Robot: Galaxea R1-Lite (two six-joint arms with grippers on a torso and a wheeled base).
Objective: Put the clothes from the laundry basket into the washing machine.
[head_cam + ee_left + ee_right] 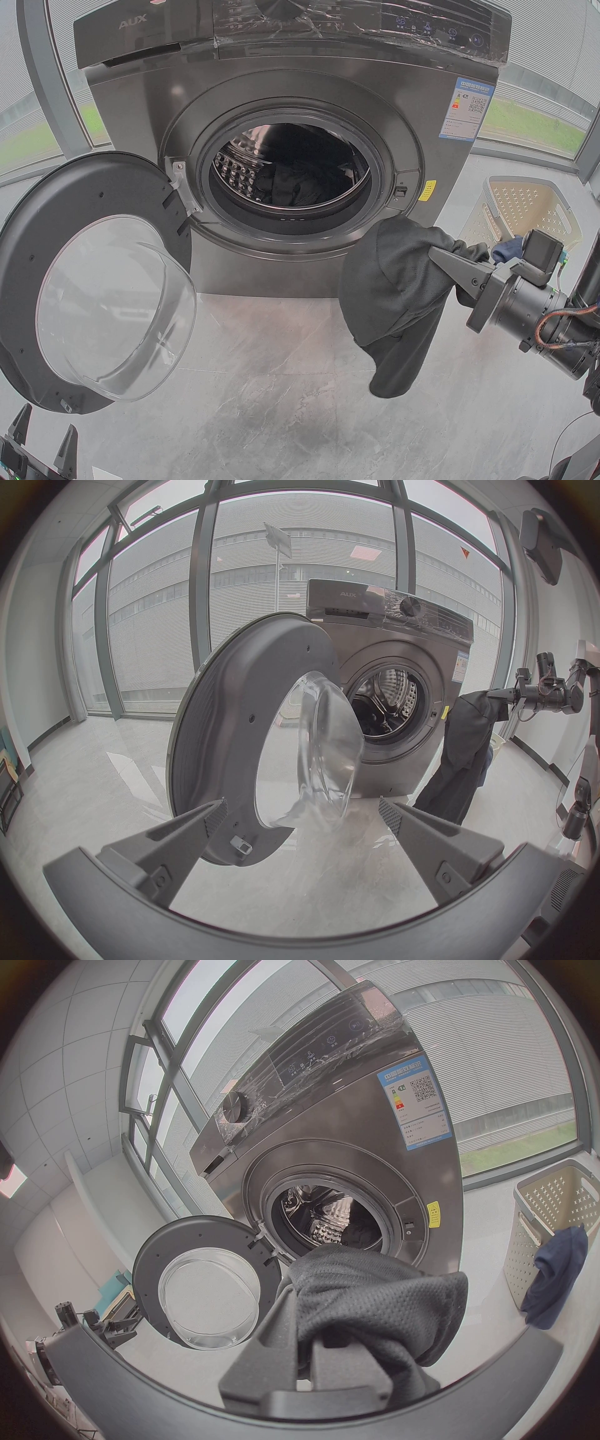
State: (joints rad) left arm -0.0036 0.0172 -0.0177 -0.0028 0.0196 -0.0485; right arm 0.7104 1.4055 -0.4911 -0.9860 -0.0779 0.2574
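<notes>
Garment [387,281]: limp, light, floppy; best gripped at bunched top, clamped so in right gripper [445,259]; left gripper [300,808] wide, empty.

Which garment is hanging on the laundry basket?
The blue garment, draped over the laundry basket rim; the grey garment hangs from the right gripper, the black garment lies in the drum.

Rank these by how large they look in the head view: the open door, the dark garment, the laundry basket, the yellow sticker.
1. open door
2. dark garment
3. laundry basket (farther off and partly hidden, so unsure)
4. yellow sticker
</notes>
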